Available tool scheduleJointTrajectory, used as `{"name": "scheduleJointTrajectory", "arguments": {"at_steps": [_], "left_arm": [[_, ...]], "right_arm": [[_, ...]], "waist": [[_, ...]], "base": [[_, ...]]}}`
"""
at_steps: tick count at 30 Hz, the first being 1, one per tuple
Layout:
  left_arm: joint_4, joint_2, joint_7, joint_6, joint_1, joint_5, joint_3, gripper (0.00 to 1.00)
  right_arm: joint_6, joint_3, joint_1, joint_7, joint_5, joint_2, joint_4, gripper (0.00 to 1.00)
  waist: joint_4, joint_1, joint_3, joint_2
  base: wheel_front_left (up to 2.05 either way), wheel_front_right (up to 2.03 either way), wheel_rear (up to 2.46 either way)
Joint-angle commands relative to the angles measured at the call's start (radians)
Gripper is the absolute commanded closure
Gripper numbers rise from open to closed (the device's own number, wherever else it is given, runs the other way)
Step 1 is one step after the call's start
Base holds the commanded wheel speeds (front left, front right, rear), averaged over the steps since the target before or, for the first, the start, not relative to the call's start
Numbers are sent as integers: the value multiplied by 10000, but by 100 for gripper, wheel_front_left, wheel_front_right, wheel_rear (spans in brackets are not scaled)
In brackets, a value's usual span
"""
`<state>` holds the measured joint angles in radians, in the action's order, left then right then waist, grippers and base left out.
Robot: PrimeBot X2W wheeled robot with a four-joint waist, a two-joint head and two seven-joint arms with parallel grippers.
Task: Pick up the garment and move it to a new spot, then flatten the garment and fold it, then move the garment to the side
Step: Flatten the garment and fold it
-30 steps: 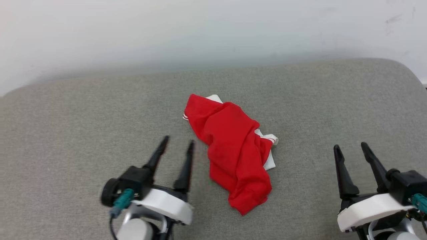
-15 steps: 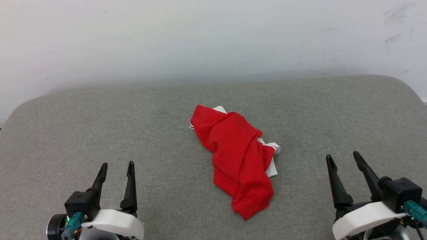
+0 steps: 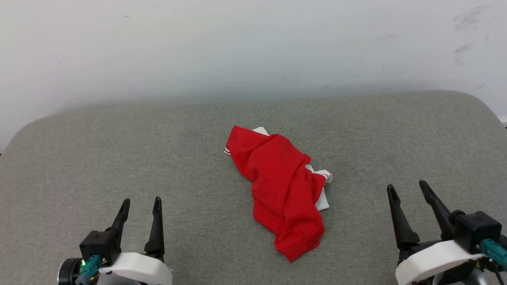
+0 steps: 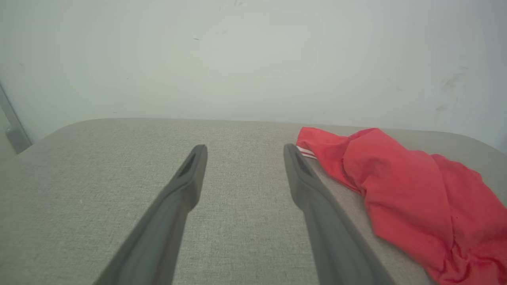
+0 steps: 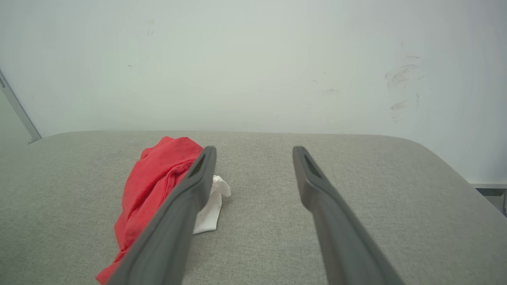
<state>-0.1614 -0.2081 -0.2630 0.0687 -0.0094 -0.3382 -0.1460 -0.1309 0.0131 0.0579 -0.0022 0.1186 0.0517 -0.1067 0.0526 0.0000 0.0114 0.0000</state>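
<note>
The garment (image 3: 281,186) lies crumpled in a red heap at the middle of the grey cushioned surface, with white sleeve cloth and striped trim peeking out at its far-left and right edges. My left gripper (image 3: 141,202) stands open at the lower left, well apart from the heap, nothing between its fingers. At the lower right my right gripper (image 3: 408,187) is open too, empty and clear of the cloth. The left wrist view has the garment (image 4: 400,190) to the right of the open left gripper (image 4: 242,148). In the right wrist view the garment (image 5: 150,186) sits left of the open right gripper (image 5: 254,149).
The grey fabric surface (image 3: 119,150) has rounded far corners and ends against a pale wall (image 3: 237,43) behind it. Its right edge drops off near a dark floor strip (image 5: 491,192).
My left gripper pulled back from beside the garment to the lower left. The head camera tilted, so the whole picture shifted down. The garment lies as before.
</note>
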Motion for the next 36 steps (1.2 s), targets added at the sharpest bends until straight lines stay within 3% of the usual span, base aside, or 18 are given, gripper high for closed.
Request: {"name": "scheduleJointTrajectory", "arguments": {"at_steps": [1, 4, 13, 23, 34, 35, 36], "left_arm": [[1, -30, -23, -39, -161, 70, -10, 0], [26, 80, 319, -165, -398, -62, -214, 0], [-105, 611, 3153, -870, -2362, -499, -1434, 0], [-1524, 890, 6563, -1182, -4828, -1404, -1844, 0], [-3113, 786, 8021, -1221, -5769, -1433, -2261, 0], [-3237, 808, 8058, -1239, -5791, -1484, -2271, 50], [-3323, 813, 8017, -1256, -5856, -1469, -2284, 84]], "right_arm": [[3, 8, 15, 8, -38, -18, -58, 0], [3, 52, -3, 39, -38, -8, -66, 0], [3, 21, -323, 84, 35, 72, -122, 0], [3, -141, -990, -223, 228, 98, 85, 0], [3, -92, -1340, -631, 413, 22, 605, 0], [5, -81, -1386, -655, 426, 21, 636, 0], [3, -79, -1414, -691, 426, 15, 658, 0]], "waist": [[-2, 0, -24, 0], [-42, 0, -79, 0], [-14, 0, -676, 0], [889, 0, -1909, 0], [1480, 0, -2536, 0], [1493, 0, -2561, 0], [1501, 0, -2585, 0]], "base": [[0, 0, 0], [0, 0, 0], [0, 0, 0], [0, 0, 0], [0, 0, 0], [0, 0, 0], [0, 0, 0]]}}
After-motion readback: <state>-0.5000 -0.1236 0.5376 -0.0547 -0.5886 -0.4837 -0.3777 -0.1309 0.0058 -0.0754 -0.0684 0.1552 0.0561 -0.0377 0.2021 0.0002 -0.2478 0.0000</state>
